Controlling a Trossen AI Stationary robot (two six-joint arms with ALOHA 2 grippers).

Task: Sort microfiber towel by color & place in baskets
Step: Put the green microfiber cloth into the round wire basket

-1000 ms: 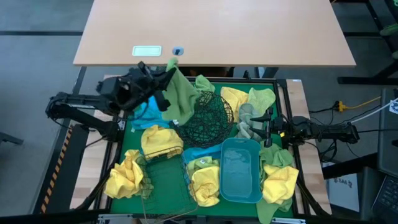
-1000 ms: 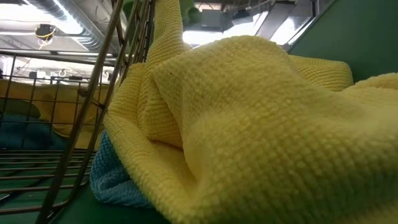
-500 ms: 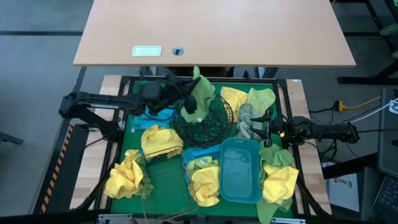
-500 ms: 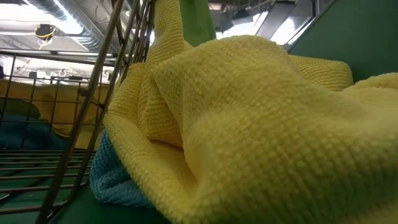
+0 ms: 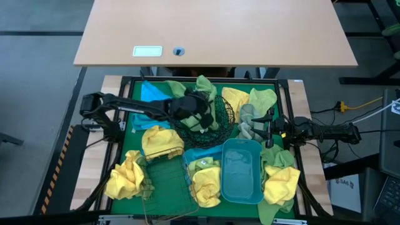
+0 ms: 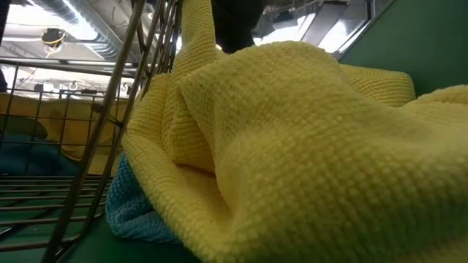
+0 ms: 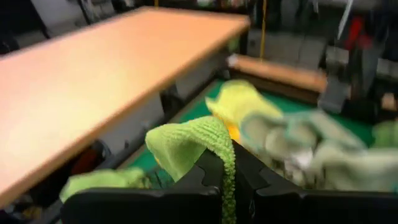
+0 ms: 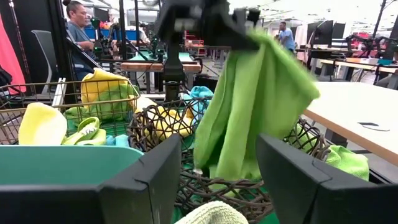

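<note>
Hanging limp from the left end effector [image 5: 199,110], clamped on its bunched top edge, the green towel [image 8: 255,99] droops over the black mesh bowl [image 5: 215,119]. Soft, light and floppy, it handles best pinched at a fold. The right end effector [image 5: 265,128] waits half-open beside the bowl.

- Yellow towel [image 6: 307,146]: soft cloth with a nubbly, looped weave, matt
- Green towel [image 8: 255,106]: thin matt cloth, hanging in folds
- Copper wire basket [image 6: 110,146]: thin metal rods with a dull sheen
- Round black bowl [image 8: 186,124]: woven wire mesh, dark and matt
- Bluish tub [image 5: 242,170]: smooth translucent plastic
- Bench [image 5: 212,31]: smooth, pale, wood-look top
- Left claw [image 7: 227,180]: matt black fingers
</note>
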